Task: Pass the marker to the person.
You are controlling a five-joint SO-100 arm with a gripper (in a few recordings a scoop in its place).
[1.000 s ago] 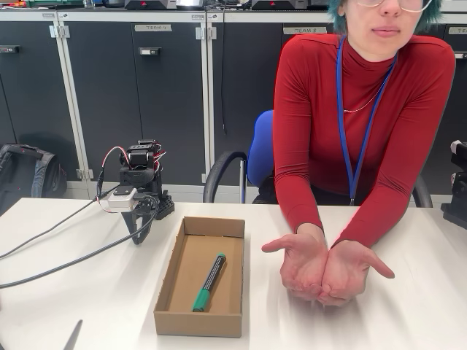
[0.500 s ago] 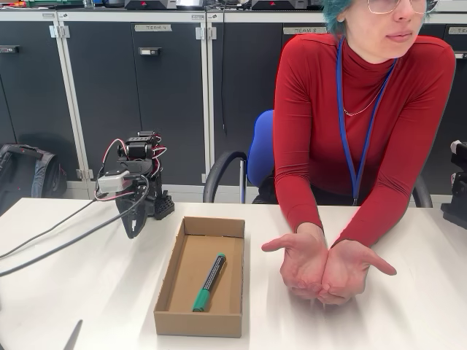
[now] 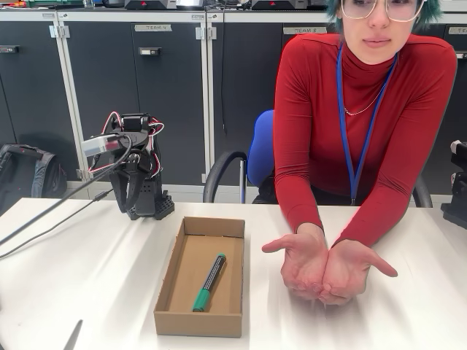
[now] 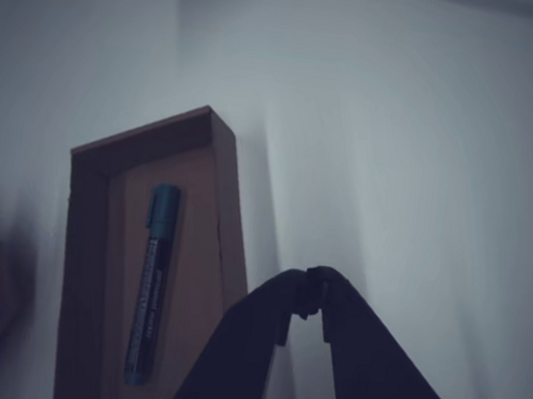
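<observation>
Meeting at their tips, the jaws [image 4: 313, 284] hold nothing.

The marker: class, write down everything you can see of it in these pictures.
The marker is a slim pen with a black barrel and a green cap end. It lies flat on the floor of a shallow open cardboard box on the white table, set at a slight slant, with its green end toward the near wall in the fixed view. The wrist view shows pale print along the barrel, too blurred to read. Nothing but the box floor touches it: the gripper is well apart from it, and the person's cupped hands wait beside the box.
</observation>
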